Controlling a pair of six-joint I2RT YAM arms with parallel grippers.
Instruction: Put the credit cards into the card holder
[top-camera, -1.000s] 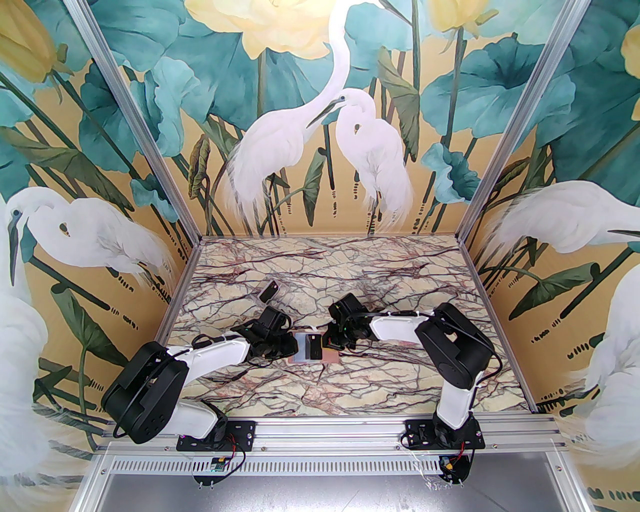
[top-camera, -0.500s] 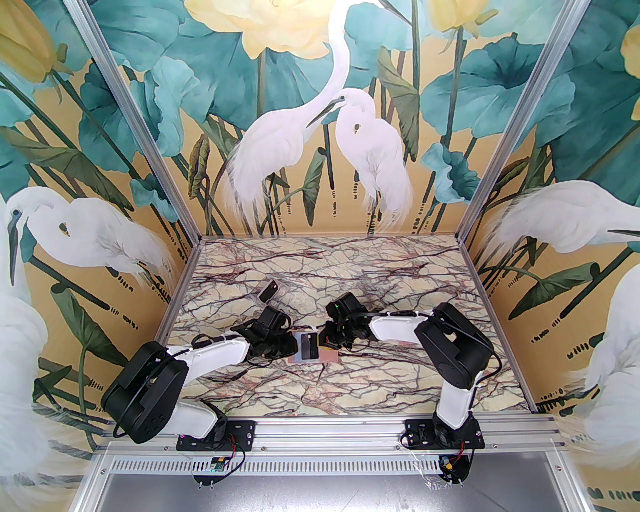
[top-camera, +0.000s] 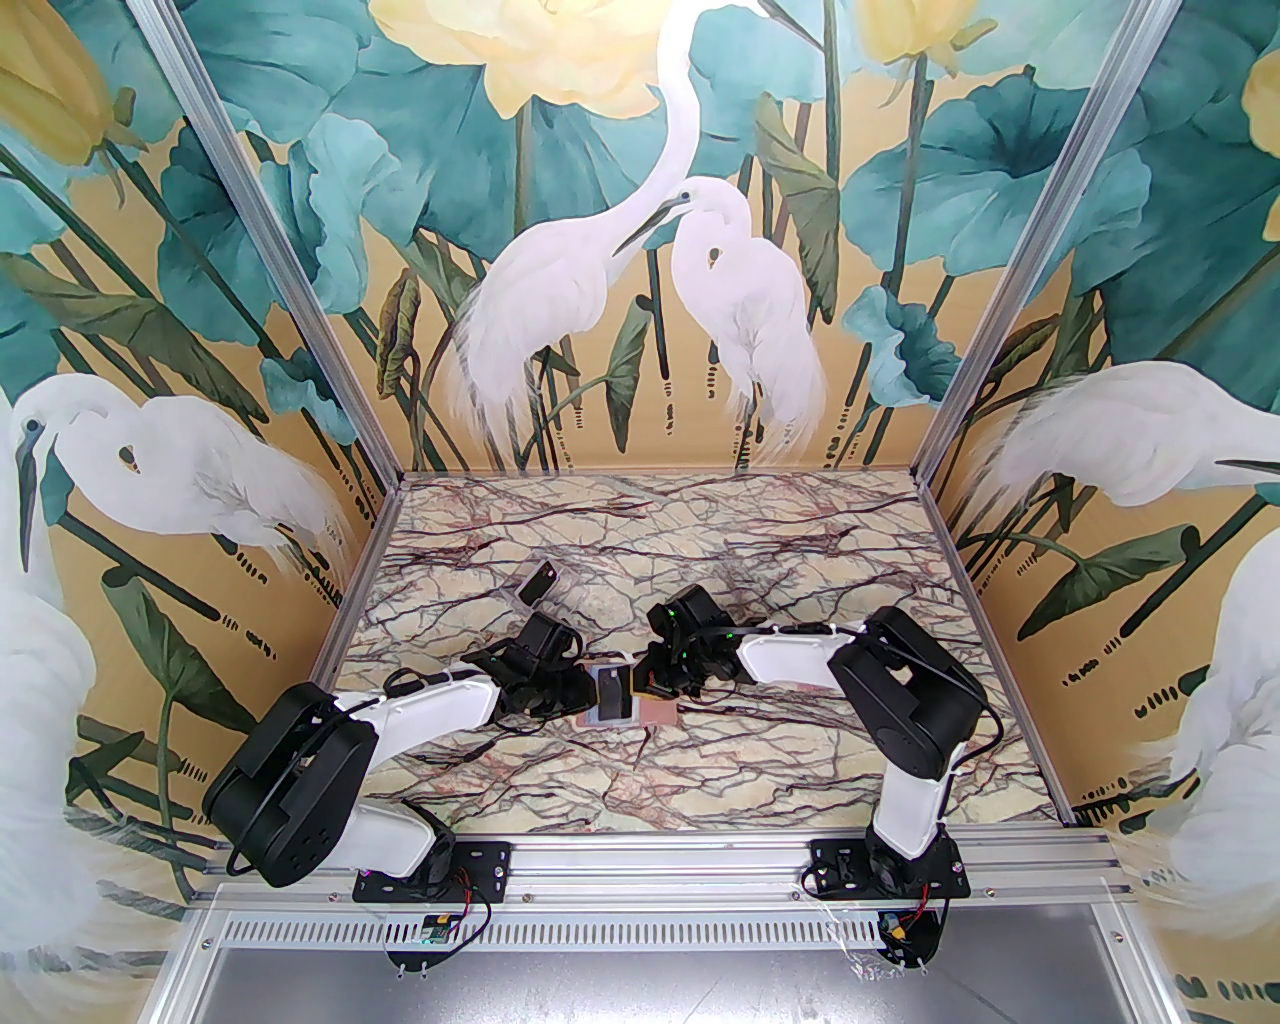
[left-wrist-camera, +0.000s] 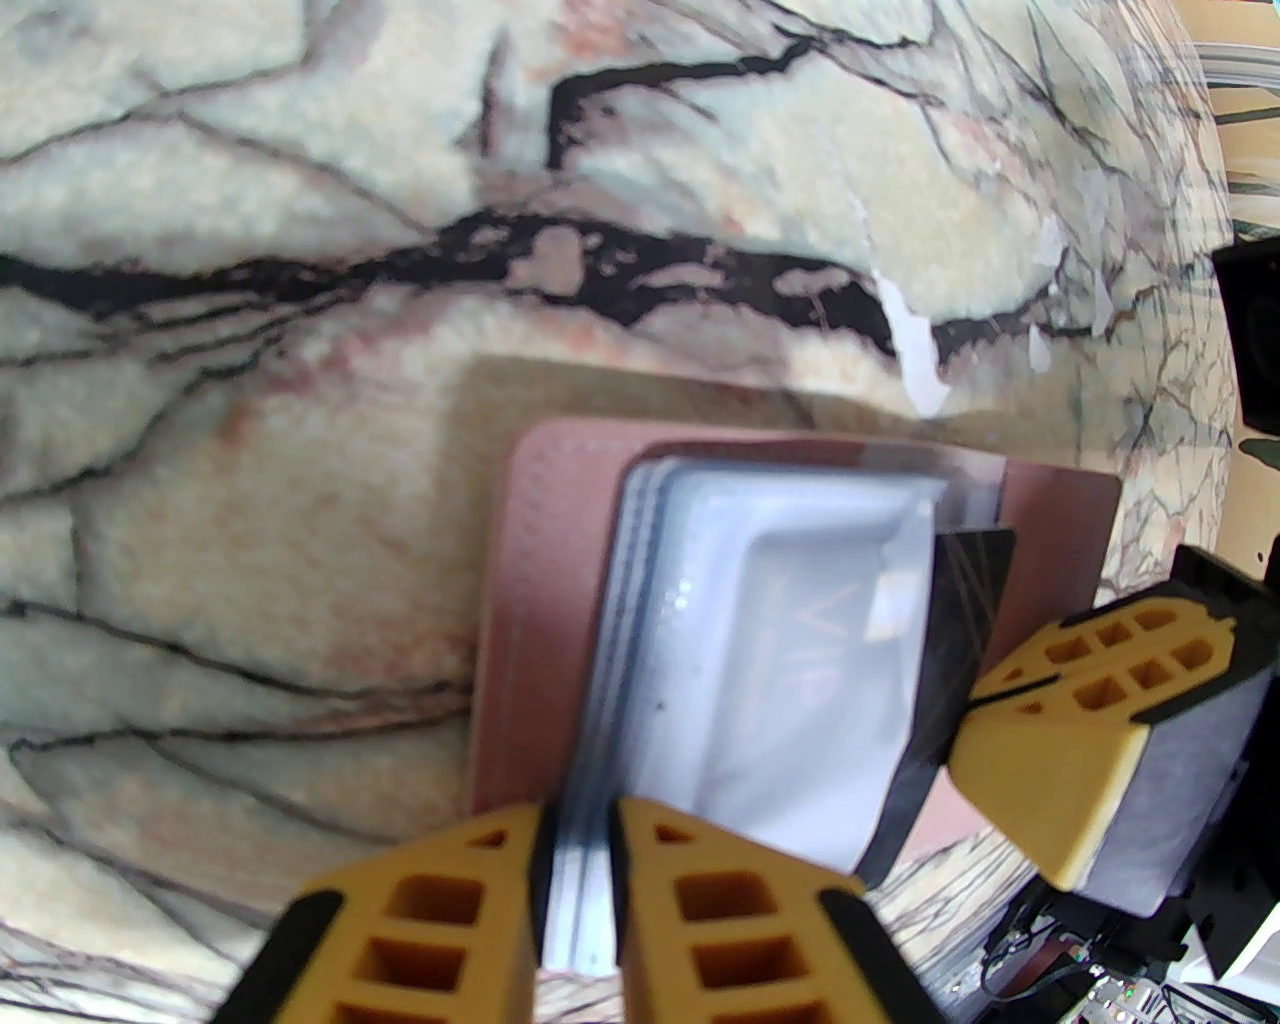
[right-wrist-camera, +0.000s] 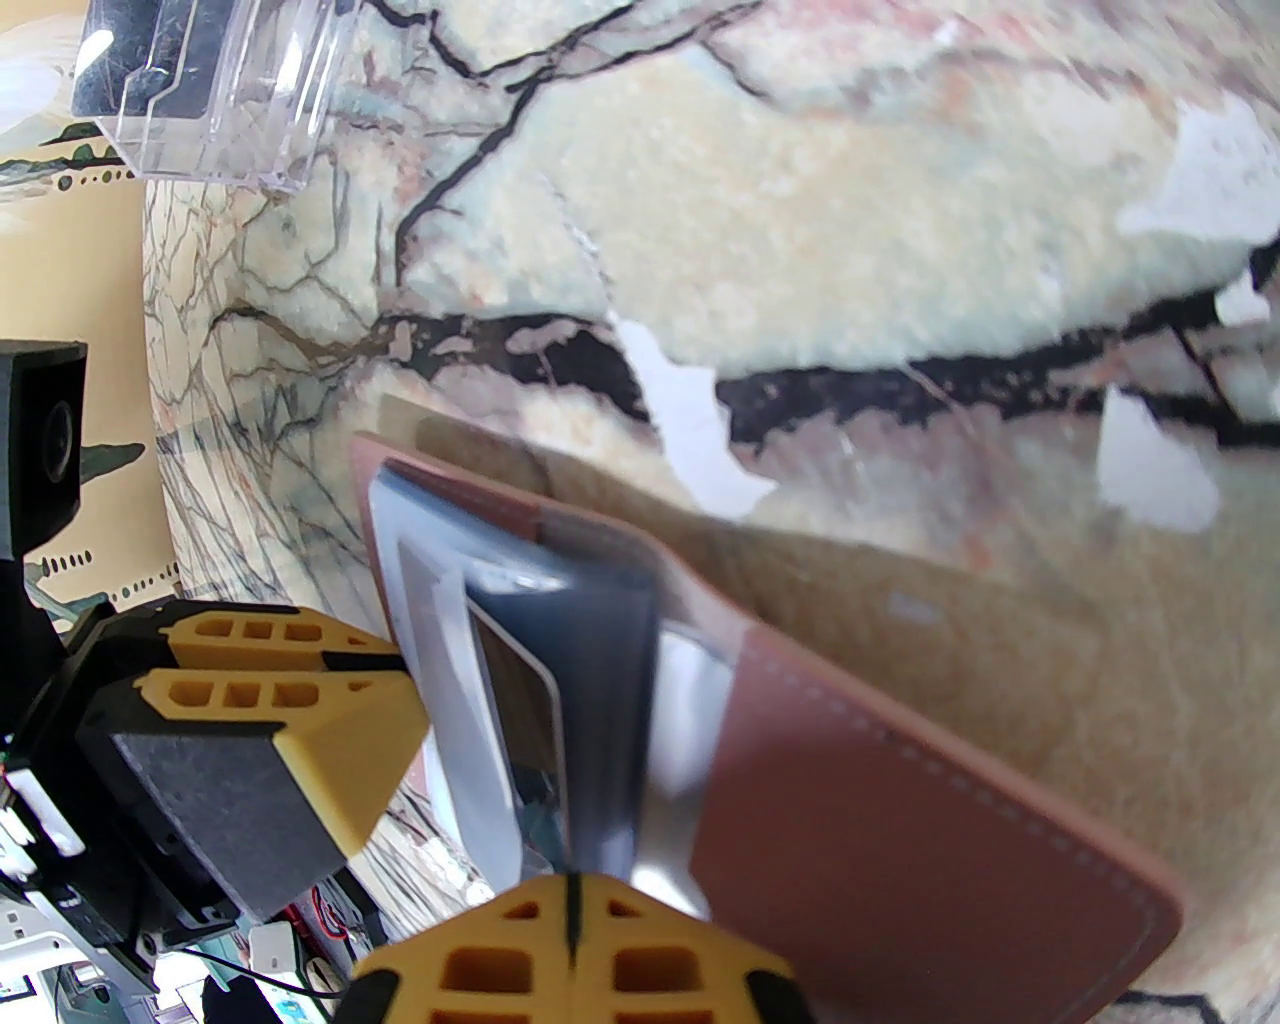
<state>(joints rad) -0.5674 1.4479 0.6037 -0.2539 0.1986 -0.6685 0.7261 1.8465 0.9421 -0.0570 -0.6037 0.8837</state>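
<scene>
Pinched in left gripper (left-wrist-camera: 578, 880): sleeve stack (left-wrist-camera: 800, 640) of card holder (left-wrist-camera: 530, 600), open flat mid-table between both arms. Clamped in closed right gripper (right-wrist-camera: 572, 940): black card (left-wrist-camera: 965, 590), long axis front to back, leading edge inside that stack.

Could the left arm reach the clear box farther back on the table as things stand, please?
Probably yes: bare table lies before the box, though the left gripper is pinching the holder's sleeves and would need to let go first.
</scene>
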